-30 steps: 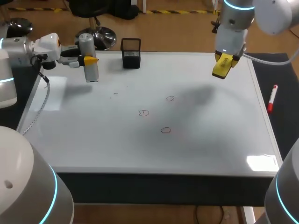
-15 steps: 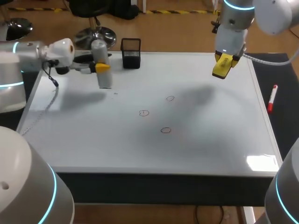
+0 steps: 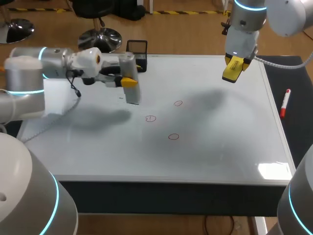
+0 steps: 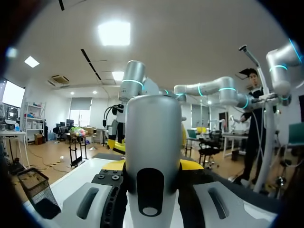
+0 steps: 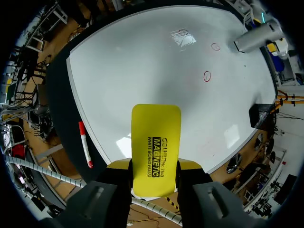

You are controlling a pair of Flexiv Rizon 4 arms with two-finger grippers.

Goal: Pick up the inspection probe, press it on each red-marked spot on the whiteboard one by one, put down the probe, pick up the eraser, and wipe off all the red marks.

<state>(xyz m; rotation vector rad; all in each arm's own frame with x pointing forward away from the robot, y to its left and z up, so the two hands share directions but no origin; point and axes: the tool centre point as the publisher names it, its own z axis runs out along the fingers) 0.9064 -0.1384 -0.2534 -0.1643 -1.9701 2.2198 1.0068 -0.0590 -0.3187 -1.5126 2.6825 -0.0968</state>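
The inspection probe (image 3: 131,78), a grey cylinder, stands upright in the air over the rear left part of the whiteboard (image 3: 220,147). The left gripper (image 3: 128,81) grasps it from both sides. In the left wrist view the probe (image 4: 153,142) fills the gap between the left gripper's (image 4: 153,166) two yellow tips, which press against its flanks. Its lower end looks clear of the board, and its shadow falls apart from it, toward the left. The left arm comes in from the left side, with its forearm running almost level across the board's edge. The wrist lies flat and the fingers point toward the middle.

Three small red circles sit near the board's centre. One (image 3: 178,103) is furthest back, one (image 3: 150,118) lies nearest the probe's foot, and one (image 3: 173,136) is closest to the front. None is touched by the probe.

Behind the probe a black mesh holder (image 3: 138,49) stands at the rear edge of the board, partly hidden by it.

Over the far right corner the right arm hangs down from above, wrist bent toward the table. The right gripper (image 3: 234,66) is clamped on the yellow eraser (image 3: 233,70), which is held off the surface and tilted. From the right wrist the eraser (image 5: 156,147) juts out between the fingers of the right gripper (image 5: 154,166), flat face up.

A red marker (image 3: 285,103) lies on the dark table just beside the board's right edge.
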